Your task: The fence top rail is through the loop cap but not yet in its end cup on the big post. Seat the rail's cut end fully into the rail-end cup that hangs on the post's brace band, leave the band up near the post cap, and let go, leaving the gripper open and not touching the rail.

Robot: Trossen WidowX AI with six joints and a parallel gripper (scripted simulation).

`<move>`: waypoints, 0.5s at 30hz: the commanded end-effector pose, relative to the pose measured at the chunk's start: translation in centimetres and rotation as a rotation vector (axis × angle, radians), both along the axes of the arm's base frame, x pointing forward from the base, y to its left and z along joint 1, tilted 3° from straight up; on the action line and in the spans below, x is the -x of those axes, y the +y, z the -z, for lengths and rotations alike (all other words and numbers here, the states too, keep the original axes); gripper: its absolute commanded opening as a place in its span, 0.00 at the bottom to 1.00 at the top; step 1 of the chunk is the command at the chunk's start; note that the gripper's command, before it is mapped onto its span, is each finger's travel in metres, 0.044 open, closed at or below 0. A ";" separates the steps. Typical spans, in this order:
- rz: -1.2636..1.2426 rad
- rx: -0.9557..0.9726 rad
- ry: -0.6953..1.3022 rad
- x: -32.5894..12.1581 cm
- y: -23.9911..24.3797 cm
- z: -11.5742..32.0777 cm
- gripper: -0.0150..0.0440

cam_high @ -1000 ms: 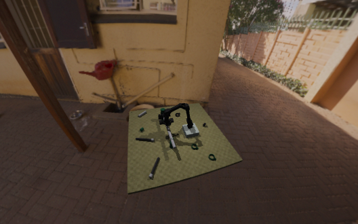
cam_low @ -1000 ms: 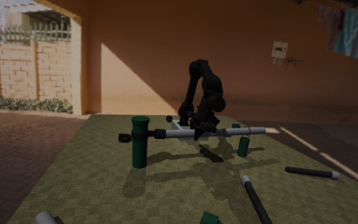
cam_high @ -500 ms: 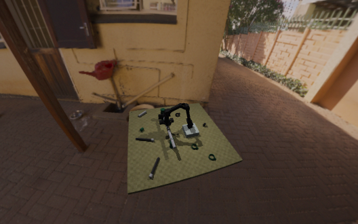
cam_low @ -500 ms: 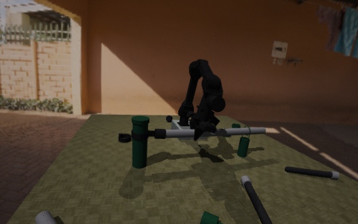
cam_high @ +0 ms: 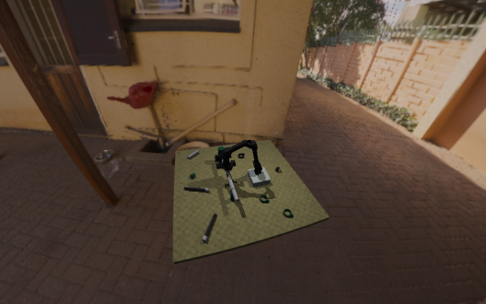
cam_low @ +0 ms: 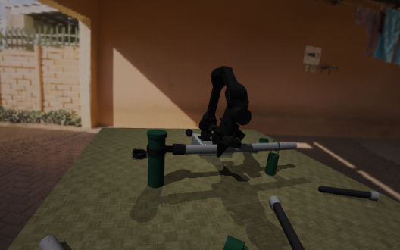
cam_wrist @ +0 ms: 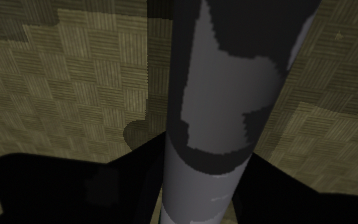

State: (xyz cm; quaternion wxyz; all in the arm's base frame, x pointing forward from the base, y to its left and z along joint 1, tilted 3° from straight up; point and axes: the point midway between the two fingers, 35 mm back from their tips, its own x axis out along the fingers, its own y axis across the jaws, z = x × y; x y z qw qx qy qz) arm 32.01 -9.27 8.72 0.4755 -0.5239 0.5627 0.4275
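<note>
Gripper pinched fast on the rail, and the pale tube was held level across the middle of the exterior frame! At centre-left, its near end was met by the dark rail-end cup; whether full depth had been reached could not be told, as the mouth of the cup hid the cut end. Up near the post cap, the brace band was seated on the big post, and at centre-right the rail was threaded through the loop cap.

Danger, by judgement, lay in the push: were the rail driven off line, the cup could be twisted or the band shoved down the post. With too hard a shove, the post might be tipped. If the fingers were opened unevenly or lifted too soon, a shallowly seated end could be dragged back out.
</note>
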 end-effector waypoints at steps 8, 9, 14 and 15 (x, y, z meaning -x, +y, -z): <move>0.000 0.008 -0.001 0.0 -1.0 -0.1 0.25; 0.000 0.008 -0.001 0.0 -1.1 -0.1 0.25; 0.000 0.008 -0.001 0.0 -1.5 -0.1 0.25; 0.000 0.008 -0.001 0.1 -1.5 -0.1 0.25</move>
